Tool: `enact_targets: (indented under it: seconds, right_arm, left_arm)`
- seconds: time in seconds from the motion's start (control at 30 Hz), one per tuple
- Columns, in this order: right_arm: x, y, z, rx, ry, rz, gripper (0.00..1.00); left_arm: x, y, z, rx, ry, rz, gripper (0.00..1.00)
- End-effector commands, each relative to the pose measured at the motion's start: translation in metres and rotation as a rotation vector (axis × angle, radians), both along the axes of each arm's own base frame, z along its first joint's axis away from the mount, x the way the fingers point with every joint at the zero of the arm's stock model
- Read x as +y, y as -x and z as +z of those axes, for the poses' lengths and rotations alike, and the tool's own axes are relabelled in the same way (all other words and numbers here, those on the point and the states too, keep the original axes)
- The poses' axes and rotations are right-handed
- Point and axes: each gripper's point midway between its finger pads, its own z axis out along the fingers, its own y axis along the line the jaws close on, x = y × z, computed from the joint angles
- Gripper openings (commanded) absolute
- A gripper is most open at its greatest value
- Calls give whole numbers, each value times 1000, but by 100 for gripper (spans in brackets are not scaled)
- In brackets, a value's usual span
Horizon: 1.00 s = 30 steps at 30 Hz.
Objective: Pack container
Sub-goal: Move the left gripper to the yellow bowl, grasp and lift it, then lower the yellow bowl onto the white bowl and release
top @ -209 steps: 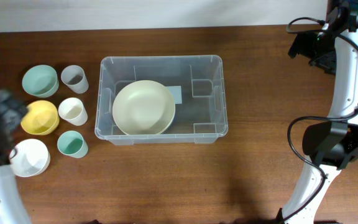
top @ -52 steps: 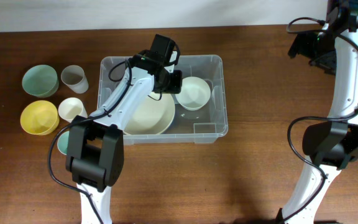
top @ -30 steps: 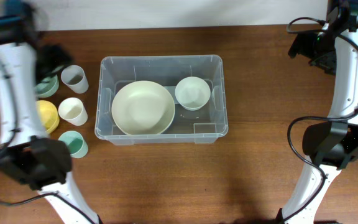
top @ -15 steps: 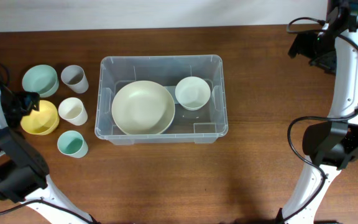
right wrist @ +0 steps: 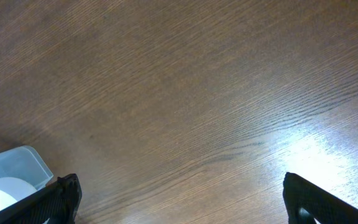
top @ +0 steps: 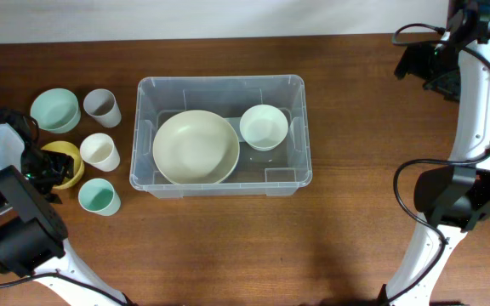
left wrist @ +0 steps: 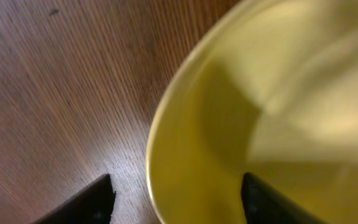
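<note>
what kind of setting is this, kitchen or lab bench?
Likely a robot lab bench, not a kitchen: white-and-black robot arms at the left and right of the brown wooden table, and small round cups lined up beside a large clear plastic rectangular bin.

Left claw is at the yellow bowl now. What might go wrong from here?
The left claw only straddles the thin rim of the yellow bowl, so it may tilt or slip when lifted. The white cup and teal cup stand close beside it and might get knocked.
</note>
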Motion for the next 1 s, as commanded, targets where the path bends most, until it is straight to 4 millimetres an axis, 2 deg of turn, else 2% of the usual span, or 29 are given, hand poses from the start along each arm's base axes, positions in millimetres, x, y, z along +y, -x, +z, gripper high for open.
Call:
enact_targets:
  seconds: [0.0, 0.07, 0.1, 0.2, 0.23, 0.33, 0.37, 0.47, 0.5, 0.53, 0.57, 0.6, 0.67, 0.7, 0.73, 0.77, 0.8, 0.83, 0.87, 0.9, 0.93, 0.97]
  right_arm:
    - [-2, 0, -4, 13, 11, -8, 99]
    - [-2, 0, -4, 13, 11, -8, 99]
    - [-2, 0, -4, 13, 11, -8, 99]
    - [-2, 0, -4, 13, 11, -8, 99]
    - [-2, 0, -4, 13, 11, -8, 99]
    - [-2, 0, -4, 13, 11, -8, 99]
    - [-2, 0, -4, 13, 11, -8, 99]
    - [-2, 0, -4, 13, 11, -8, 99]
    - [-2, 0, -4, 13, 11, -8, 99]
    - [-2, 0, -4, 13, 11, -8, 99]
    - [-2, 0, -4, 13, 11, -8, 99]
    - [-2, 0, -4, 13, 11, -8, 99]
    - [-2, 0, -4, 13, 11, -8, 99]
    - [-2, 0, -4, 13, 11, -8, 99]
    - [-2, 0, -4, 13, 11, -8, 99]
    - [-2, 0, -4, 13, 11, -8, 99]
    - [-2, 0, -4, 13, 11, -8, 99]
    - [-2, 0, -4, 13, 11, -8, 99]
    - [-2, 0, -4, 13, 11, -8, 99]
    - [-2, 0, -4, 13, 11, -8, 99]
    - [-2, 0, -4, 13, 11, -8, 99]
    - [-2, 0, -4, 13, 11, -8, 99]
  left_arm:
    - [3, -2, 5, -24, -11, 6, 25]
    - [6, -3, 5, -32, -19, 10, 7]
    - [10, -4, 7, -38, -23, 17, 1]
    - [29, -5, 24, -65, -40, 11, 1]
    - [41, -5, 43, -81, -52, 25, 1]
    - [61, -6, 90, -127, -87, 61, 1]
    - [70, -7, 123, -168, -128, 73, 1]
    - [79, -16, 189, -286, -227, 31, 1]
    - [76, -21, 217, -345, -268, -3, 1]
    - [73, -24, 233, -381, -291, -28, 1]
    - [57, -34, 271, -482, -333, -129, 1]
    - [41, -42, 293, -544, -352, -205, 1]
    - [3, -58, 328, -656, -375, -389, 1]
    - [-31, -69, 347, -723, -387, -546, 1]
    - [-59, -76, 357, -760, -391, -663, 1]
    - [-82, -82, 361, -777, -392, -747, 1]
    - [-121, -90, 363, -797, -379, -893, 1]
    - [-147, -96, 362, -805, -362, -978, 1]
    - [-183, -103, 356, -811, -329, -1083, 1]
    - [-205, -108, 351, -814, -306, -1143, 1]
    - [-245, -118, 337, -814, -258, -1230, 1]
    - [-262, -122, 330, -812, -236, -1267, 1]
